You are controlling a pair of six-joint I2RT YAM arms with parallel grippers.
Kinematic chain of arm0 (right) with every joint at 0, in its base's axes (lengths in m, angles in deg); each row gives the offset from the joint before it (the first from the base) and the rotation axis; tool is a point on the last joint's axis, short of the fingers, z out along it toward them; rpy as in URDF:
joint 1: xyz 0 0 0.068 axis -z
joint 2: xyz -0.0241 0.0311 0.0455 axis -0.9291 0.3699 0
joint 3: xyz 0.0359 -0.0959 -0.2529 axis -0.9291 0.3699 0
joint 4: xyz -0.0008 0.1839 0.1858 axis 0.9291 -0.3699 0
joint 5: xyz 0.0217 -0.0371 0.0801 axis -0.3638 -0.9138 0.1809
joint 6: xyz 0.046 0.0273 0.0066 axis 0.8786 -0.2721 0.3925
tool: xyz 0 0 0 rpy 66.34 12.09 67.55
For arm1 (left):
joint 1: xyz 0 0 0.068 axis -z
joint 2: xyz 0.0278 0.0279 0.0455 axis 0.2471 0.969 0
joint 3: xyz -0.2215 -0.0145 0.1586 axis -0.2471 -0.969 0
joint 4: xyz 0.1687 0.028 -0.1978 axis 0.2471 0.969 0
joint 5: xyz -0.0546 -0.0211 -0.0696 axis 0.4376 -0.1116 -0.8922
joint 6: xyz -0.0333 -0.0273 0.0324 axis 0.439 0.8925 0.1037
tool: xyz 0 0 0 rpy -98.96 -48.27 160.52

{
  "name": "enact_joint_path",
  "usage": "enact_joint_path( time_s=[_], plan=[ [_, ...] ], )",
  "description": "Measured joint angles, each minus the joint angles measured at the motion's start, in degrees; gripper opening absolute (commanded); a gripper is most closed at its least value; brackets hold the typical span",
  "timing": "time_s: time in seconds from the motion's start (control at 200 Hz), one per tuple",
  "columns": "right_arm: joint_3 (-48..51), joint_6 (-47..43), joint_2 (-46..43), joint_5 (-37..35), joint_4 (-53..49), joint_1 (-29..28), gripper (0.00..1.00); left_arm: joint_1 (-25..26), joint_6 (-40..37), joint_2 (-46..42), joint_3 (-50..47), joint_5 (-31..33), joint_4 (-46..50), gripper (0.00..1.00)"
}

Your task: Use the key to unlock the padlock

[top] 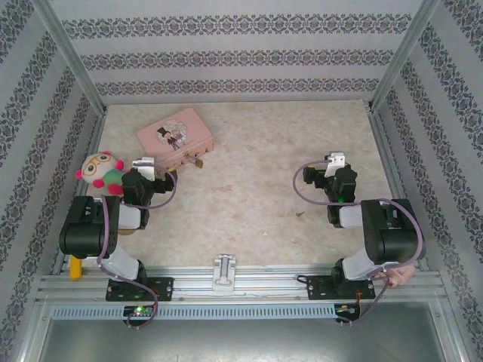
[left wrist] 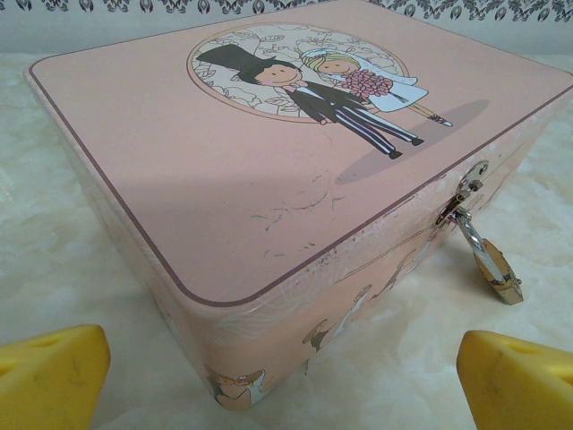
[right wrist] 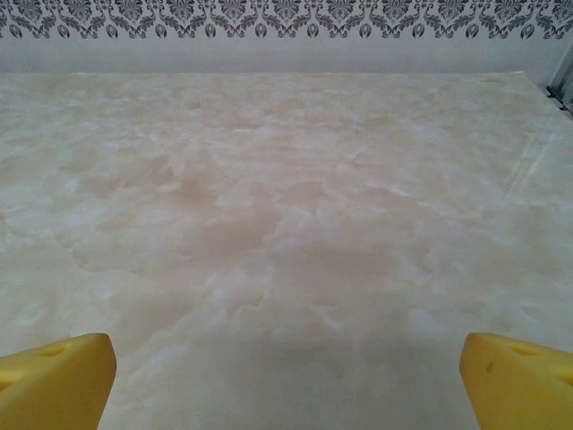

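The padlock hangs by its silver shackle from the clasp on the front wall of a pink tin. Its brass body tilts outward and down toward the table. From above, the tin sits at the far left of the table, turned at an angle, with the padlock at its near right edge. The tin's lid is down and carries a cartoon of a bride and groom inside a round frame. The left gripper faces a near corner of the tin, with the padlock ahead and to its right. Its yellow fingertips are spread wide with nothing between them, and they touch neither tin nor padlock. A tiny dark sliver that looks like the key lies on the bare table, well apart from the padlock and just left of the right arm, too small to make out in detail. The right gripper is also spread wide and holds nothing, looking out over bare marbled tabletop toward the back wall. A pink and green soft toy sits at the table's left edge, just beside the left arm. Patterned walls close in the table on three sides.
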Motion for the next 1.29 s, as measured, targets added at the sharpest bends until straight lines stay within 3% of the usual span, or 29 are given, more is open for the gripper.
enact_joint_path(
  time_s=[0.695,0.914,1.054,1.294],
  plan=[
    [0.0,0.0,-0.9,-0.9,-0.3,0.0,0.98,0.0,1.1,-2.8,-0.4,2.7,1.5,0.99],
    [0.0,0.4,-6.8,-2.6,-2.8,0.0,0.98,0.0,2.0,-12.0,3.5,4.8,12.7,0.99],
    [-0.2,1.8,-12.2,-5.7,-8.4,0.0,0.98,0.0,6.5,-17.1,8.5,8.2,20.5,0.99],
    [-7.1,4.9,-22.1,-9.5,-26.1,0.0,0.98,0.0,16.9,-14.1,26.8,11.1,36.6,0.99]
  ],
)
